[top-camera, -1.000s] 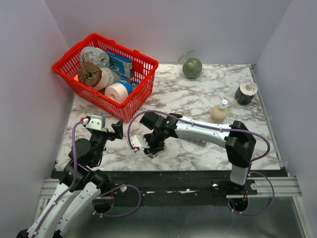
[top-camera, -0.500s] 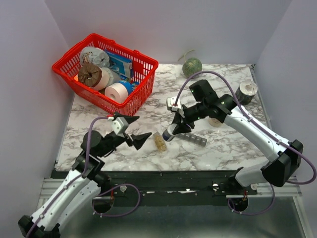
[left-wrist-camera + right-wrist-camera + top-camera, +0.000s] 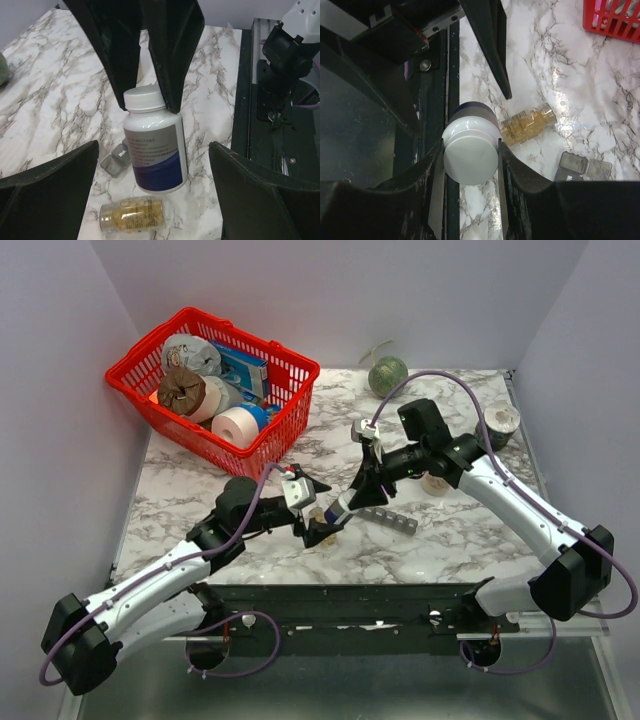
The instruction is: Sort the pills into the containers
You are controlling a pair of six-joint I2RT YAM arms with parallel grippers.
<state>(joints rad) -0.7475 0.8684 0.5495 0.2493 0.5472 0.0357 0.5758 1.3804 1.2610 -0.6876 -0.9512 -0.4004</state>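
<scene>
Movement is on the left: the left gripper [image 3: 320, 512], jaws spread wide, has slid rightward to hang over the pills [image 3: 132, 215], whose vial lies on the table [image 3: 450, 540]. Further right, the right gripper [image 3: 354, 498] stays clamped on the white-capped bottle [image 3: 152, 145], beside the unmoved containers [image 3: 390, 520].

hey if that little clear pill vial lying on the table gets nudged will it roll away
Probably: the vial is a smooth cylinder lying on its side on the marble table. Its clear wall looks slick, so a grip may slip. Likely light, being small.
</scene>
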